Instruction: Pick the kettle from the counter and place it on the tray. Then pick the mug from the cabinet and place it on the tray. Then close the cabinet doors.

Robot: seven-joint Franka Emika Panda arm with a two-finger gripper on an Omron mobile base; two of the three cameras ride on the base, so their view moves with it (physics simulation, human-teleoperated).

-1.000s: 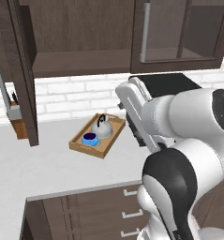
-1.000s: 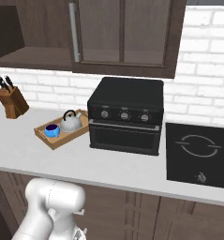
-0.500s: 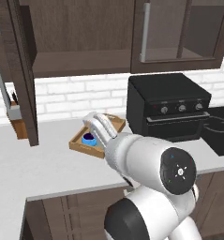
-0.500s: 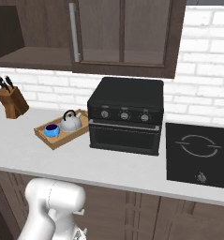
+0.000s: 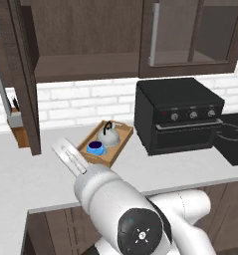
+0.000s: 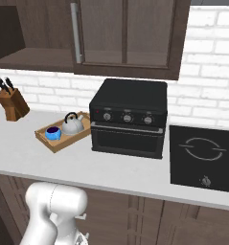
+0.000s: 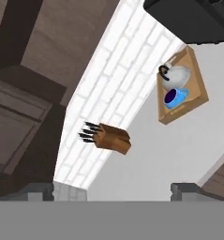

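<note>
Pincer (image 7: 112, 191) hangs empty with its jaws spread wide above the table (image 5: 21, 174), holding nothing. Well apart from it, the tray (image 5: 118, 142) sits on the table beside the black oven (image 5: 178, 114), carrying the kettle (image 5: 109, 133) and the mug (image 5: 95, 147) side by side. One cabinet door (image 5: 23, 74) stands swung open at the left.

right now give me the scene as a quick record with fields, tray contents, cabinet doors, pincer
tray: on the counter, left of the black oven
kettle: on the tray
mug: on the tray, beside the kettle
cabinet doors: left one swung open, right one shut
cabinet shelf: bare where visible
knife block: on the counter by the wall
pincer: open, holding nothing
</note>
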